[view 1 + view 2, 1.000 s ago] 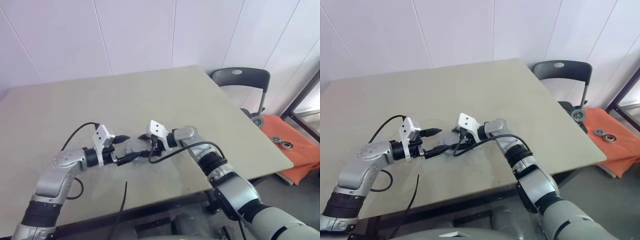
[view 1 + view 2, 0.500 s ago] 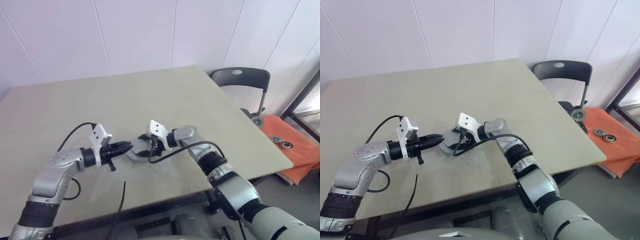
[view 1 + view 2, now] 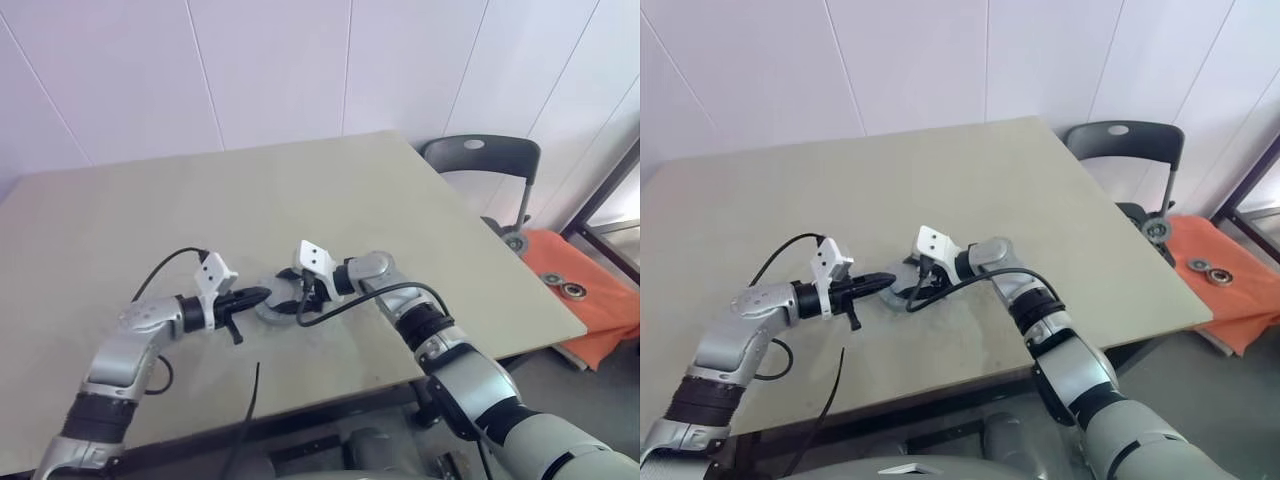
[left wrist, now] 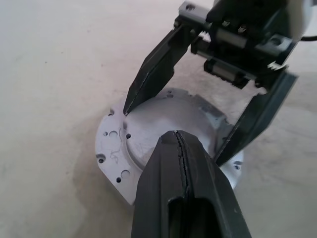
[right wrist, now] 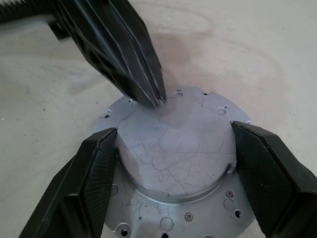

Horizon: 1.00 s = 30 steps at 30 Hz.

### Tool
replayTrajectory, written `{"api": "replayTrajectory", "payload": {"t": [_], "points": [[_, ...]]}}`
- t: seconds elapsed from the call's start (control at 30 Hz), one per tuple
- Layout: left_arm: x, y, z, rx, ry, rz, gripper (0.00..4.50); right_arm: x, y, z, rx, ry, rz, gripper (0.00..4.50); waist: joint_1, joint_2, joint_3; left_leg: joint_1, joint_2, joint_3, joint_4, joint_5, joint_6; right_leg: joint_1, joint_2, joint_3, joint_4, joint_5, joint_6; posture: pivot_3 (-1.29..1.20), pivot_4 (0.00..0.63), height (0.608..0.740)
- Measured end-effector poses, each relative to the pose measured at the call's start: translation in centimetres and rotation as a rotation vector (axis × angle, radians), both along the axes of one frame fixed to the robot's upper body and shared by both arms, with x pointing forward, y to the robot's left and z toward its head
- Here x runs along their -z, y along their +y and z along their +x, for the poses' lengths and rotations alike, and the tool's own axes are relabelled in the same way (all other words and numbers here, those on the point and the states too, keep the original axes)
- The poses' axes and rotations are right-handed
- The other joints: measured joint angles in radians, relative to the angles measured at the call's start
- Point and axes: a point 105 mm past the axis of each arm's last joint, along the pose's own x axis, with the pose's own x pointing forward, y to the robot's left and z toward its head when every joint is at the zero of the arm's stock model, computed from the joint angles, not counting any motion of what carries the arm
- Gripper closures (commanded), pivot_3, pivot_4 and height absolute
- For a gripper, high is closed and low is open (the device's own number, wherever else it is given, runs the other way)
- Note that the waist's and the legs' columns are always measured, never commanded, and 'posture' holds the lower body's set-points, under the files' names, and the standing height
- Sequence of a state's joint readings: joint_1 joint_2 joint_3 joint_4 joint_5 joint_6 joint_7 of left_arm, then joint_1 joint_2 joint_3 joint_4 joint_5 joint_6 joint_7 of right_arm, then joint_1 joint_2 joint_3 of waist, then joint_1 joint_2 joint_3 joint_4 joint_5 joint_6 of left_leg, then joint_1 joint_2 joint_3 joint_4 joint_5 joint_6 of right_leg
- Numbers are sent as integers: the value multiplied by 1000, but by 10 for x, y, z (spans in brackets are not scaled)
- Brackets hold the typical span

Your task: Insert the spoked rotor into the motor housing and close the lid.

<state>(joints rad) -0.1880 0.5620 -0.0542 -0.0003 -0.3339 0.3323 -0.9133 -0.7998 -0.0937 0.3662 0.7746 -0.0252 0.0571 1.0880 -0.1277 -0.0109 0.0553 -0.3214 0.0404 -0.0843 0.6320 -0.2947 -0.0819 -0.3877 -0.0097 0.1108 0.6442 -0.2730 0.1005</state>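
Observation:
The motor housing (image 5: pixel 173 163) lies on the table as a round silver-grey puck with a flange of screw holes (image 4: pixel 111 148). A flat pale face, which I take for the lid, covers its raised middle. The spoked rotor is hidden. My right gripper (image 5: pixel 173 130) is clamped on the raised middle, one finger on each side (image 5: pixel 94 168). My left gripper (image 4: pixel 176 136) is shut, its joined tips (image 5: pixel 157 100) moving just over the left edge of the top face. Both grippers meet over the housing (image 3: pixel 272 310) near the table's front middle.
A black cable (image 3: pixel 245 400) hangs over the table's front edge below my left arm. A dark chair (image 3: pixel 480 160) stands beyond the table's right corner. Beside it an orange cloth (image 3: pixel 590 300) on the floor holds small round parts.
My left gripper has shut its fingers and moved right and down. Its tips now move just over the housing's top. The right gripper has stayed in place.

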Motion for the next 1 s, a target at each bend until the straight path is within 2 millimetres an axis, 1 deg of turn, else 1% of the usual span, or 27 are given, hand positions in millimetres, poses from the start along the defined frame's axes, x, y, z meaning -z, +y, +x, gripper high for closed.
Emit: {"api": "replayTrajectory", "payload": {"t": [0.17, 0.23, 0.5, 0.73, 1.0], "points": [[5, -19, 2, 42, -7, -30, 4484, 0, 0, 0, 0, 0, 1, 1282, -1, 0, 0, 0, 0, 0, 0, 0, 0, 0, 0, 0, 0, 0, 0, 0, 0, 740], [6, -22, 2, 48, -10, -35, 4484, 0, 0, 0, 1, 0, 1, 1282, 0, 0, 0, 0, 0, 0, 0, 0, 0, 0, 0, 0, 0, 0, 0, 0, 0, 740], [9, -21, 5, 48, -19, -29, 4484, 2, -1, -1, 9, 3, 2, 1282, 0, 2, -5, 0, 0, 0, 0, 0, 0, 0, 0, 0, 0, 0, 0, 0, 0, 740], [15, -13, 10, 26, -40, -5, 4484, 5, -2, -1, 18, 9, -3, 1282, 1, 4, -12, 1, 0, 0, 0, 0, 0, 1, 0, 0, 0, 0, 0, 0, 0, 740], [15, -15, 9, 35, -49, 1, 4484, 5, -3, 0, 22, 10, -6, 1282, 2, 5, -13, 1, 0, 0, 0, 0, 0, 2, 0, 0, -1, -1, 0, 0, 0, 740]]}}
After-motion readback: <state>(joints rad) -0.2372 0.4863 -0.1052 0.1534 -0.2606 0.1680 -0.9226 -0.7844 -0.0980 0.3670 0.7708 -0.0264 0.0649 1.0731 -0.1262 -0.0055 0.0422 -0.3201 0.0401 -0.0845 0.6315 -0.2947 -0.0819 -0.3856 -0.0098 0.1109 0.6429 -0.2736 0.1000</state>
